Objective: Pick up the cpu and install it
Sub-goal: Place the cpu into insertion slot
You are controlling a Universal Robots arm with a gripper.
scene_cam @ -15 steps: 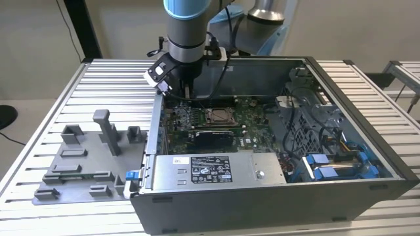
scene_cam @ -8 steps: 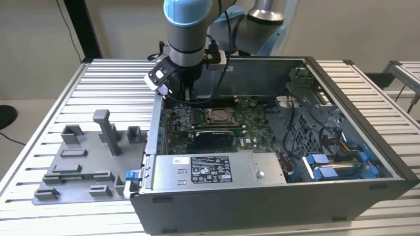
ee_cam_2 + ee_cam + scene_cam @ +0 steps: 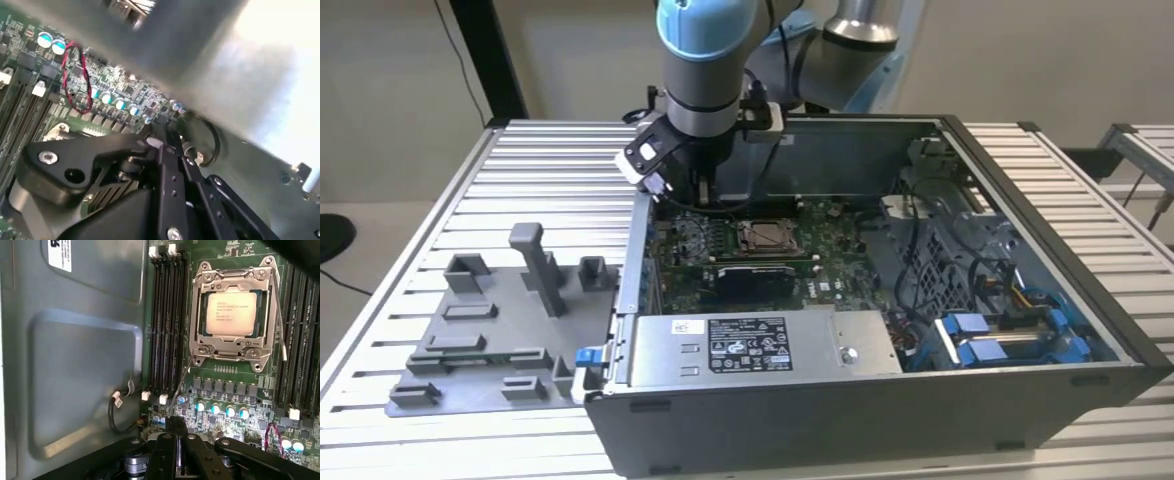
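Note:
The cpu (image 3: 231, 313), a pale silver square, lies flat inside the metal socket frame (image 3: 235, 315) on the green motherboard (image 3: 225, 395). In the exterior view the socket frame (image 3: 766, 236) sits mid-board inside the open computer case (image 3: 1067, 290). My gripper (image 3: 704, 204) hangs inside the case towards the exterior view's left of the socket, close to the case wall. In the first wrist view the gripper (image 3: 176, 424) stands a short way from the socket, over the row of capacitors. Its black fingers (image 3: 167, 155) are shut together with nothing between them.
Grey plastic fixture blocks (image 3: 494, 330) stand on the slatted table at the exterior view's left. A power supply (image 3: 761, 345) fills the case's near side, blue drive brackets (image 3: 1001, 335) its right. Memory slots (image 3: 167, 325) run beside the socket. A red-black wire (image 3: 75, 75) loops over the board.

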